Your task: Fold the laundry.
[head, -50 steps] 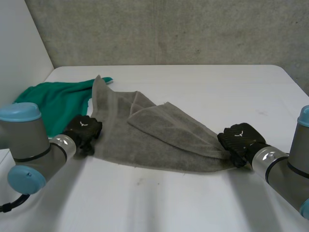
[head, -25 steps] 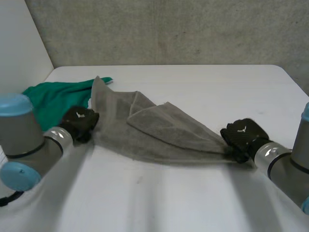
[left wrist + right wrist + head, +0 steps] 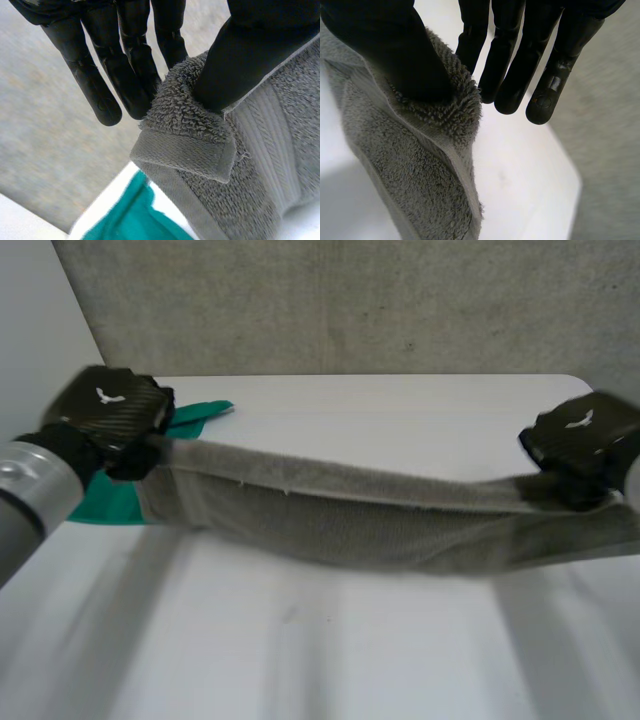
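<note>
My left robot hand [image 3: 105, 415] is pinching the towel [image 3: 350, 525] at nine o'clock. My right robot hand [image 3: 580, 440] is pinching it at three.

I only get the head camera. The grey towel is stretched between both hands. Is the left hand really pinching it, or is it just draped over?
Observer: Pinching. On the left hand, the thumb presses a corner of the grey towel against a finger.
Operator: And the right one?
Observer: The right hand pinches its end under the thumb, other fingers straight.
Operator: Is the corner flat?
Observer: No, the hem by the left thumb is folded over.
</note>
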